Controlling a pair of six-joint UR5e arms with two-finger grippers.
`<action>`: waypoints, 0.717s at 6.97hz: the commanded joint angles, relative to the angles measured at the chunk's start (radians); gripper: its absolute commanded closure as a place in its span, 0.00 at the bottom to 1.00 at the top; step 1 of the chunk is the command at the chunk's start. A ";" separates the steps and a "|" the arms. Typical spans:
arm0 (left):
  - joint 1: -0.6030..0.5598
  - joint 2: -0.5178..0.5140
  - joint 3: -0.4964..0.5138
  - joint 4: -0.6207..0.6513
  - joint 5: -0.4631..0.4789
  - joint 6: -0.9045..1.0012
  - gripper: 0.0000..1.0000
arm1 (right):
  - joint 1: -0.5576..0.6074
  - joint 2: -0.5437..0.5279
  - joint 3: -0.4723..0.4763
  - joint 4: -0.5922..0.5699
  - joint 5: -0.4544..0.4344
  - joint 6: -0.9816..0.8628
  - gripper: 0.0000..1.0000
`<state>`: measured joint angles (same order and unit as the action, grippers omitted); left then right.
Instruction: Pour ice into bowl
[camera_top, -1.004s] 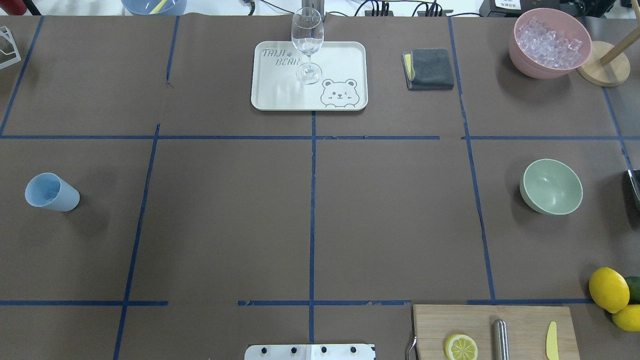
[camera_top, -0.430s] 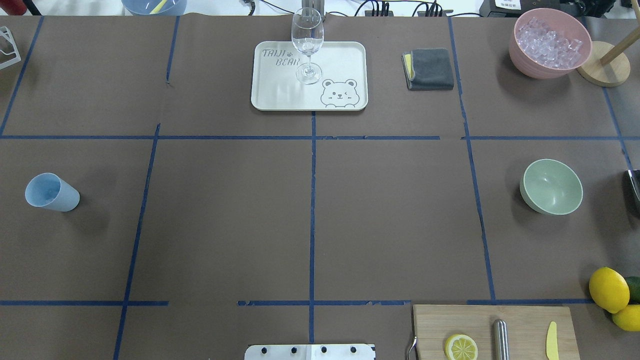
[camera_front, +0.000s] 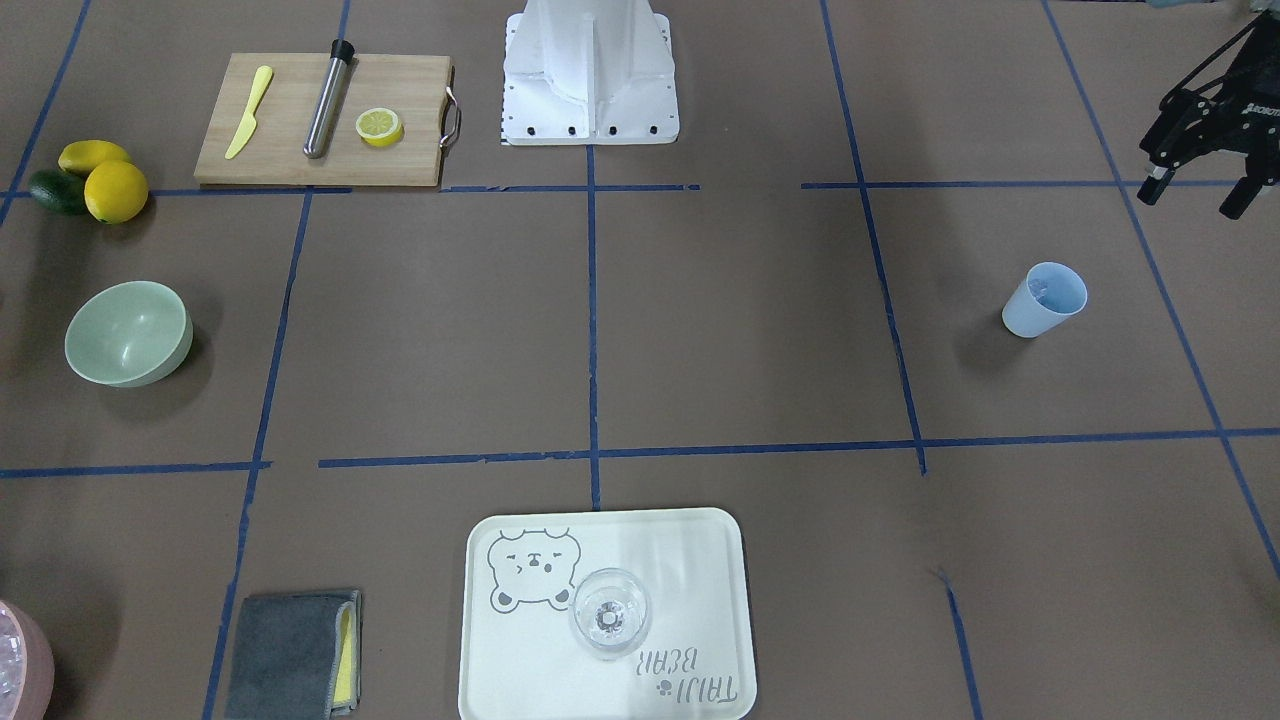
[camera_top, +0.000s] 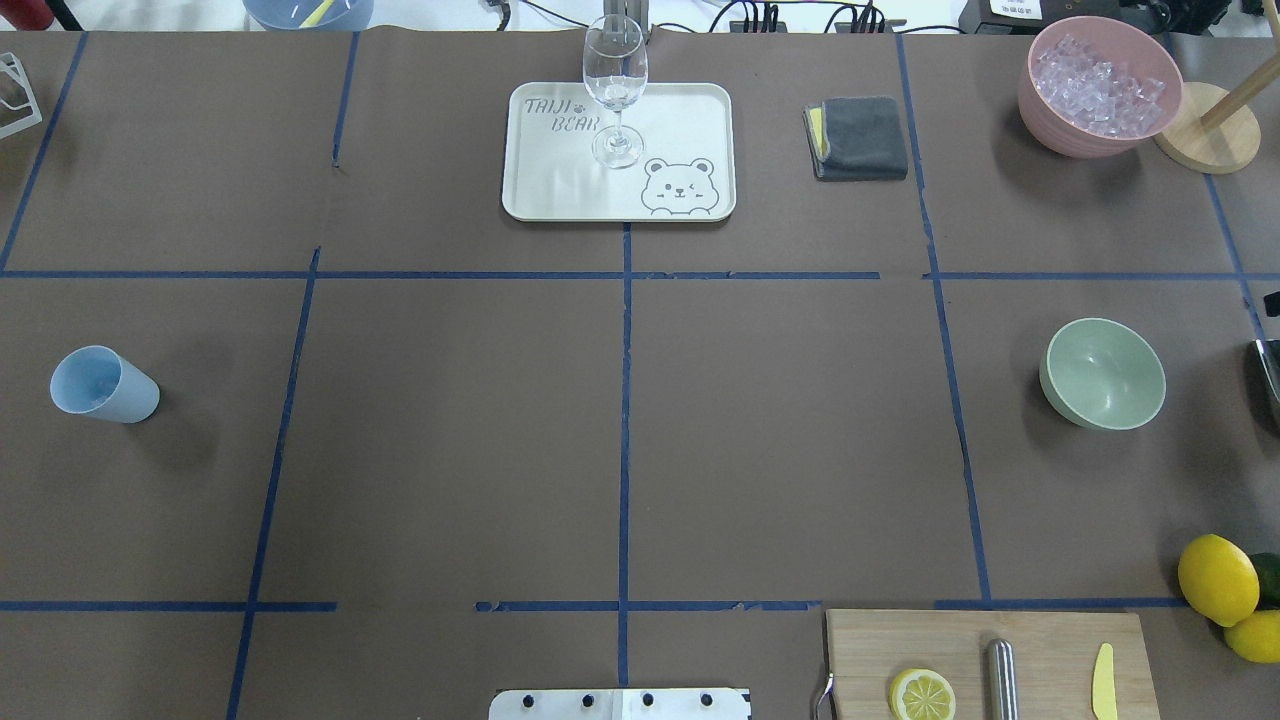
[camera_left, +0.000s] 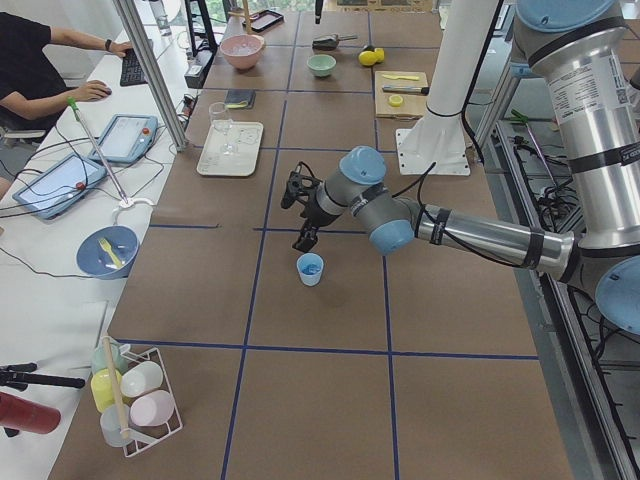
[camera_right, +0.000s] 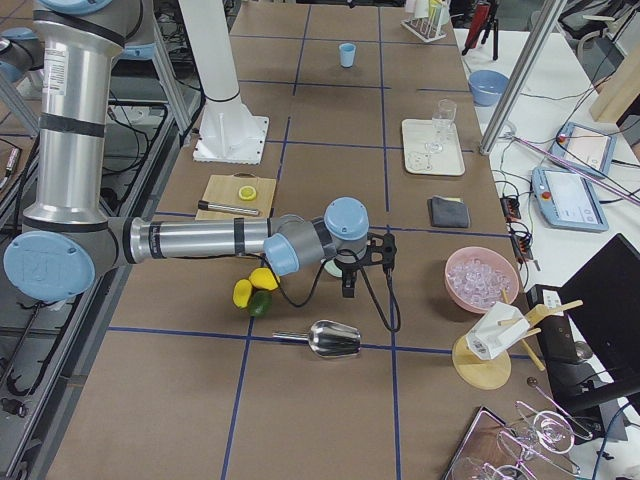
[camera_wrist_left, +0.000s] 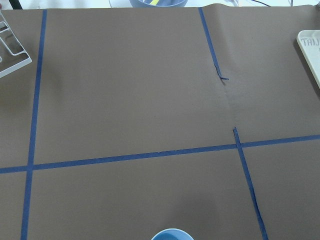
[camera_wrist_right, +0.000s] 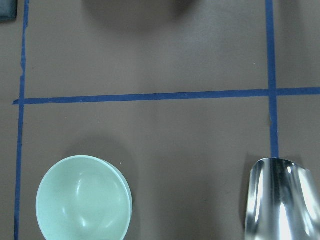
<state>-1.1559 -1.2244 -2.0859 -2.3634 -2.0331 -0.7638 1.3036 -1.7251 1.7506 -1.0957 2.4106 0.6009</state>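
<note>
Starting out, by my reading: the ice (camera_front: 1050, 290) looks to sit as faint glassy bits in the blue cup (camera_front: 1022, 318), well apart from the empty bowl (camera_top: 1104, 372) across the desk (camera_top: 450, 450). The left jaws hover spread open near the cup, holding nothing. The right jaws, near the bowl, are open. Next: descend, straddle the cup, close gently, keep it upright.

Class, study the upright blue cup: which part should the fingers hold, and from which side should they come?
Hold the blue cup by its outer wall, about halfway up, coming in level from the side. It stands upright, mouth open upward, with a round tapered wall; a side hold leaves the mouth free for pouring.
</note>
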 joint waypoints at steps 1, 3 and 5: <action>0.056 0.038 -0.023 -0.034 0.150 -0.015 0.00 | -0.233 -0.004 -0.124 0.343 -0.164 0.306 0.00; 0.091 0.085 -0.023 -0.100 0.218 -0.018 0.00 | -0.325 0.004 -0.172 0.407 -0.217 0.378 0.00; 0.099 0.083 -0.022 -0.105 0.218 -0.019 0.00 | -0.328 0.001 -0.169 0.409 -0.205 0.378 0.60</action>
<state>-1.0631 -1.1423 -2.1087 -2.4637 -1.8183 -0.7821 0.9833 -1.7235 1.5832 -0.6925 2.2035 0.9755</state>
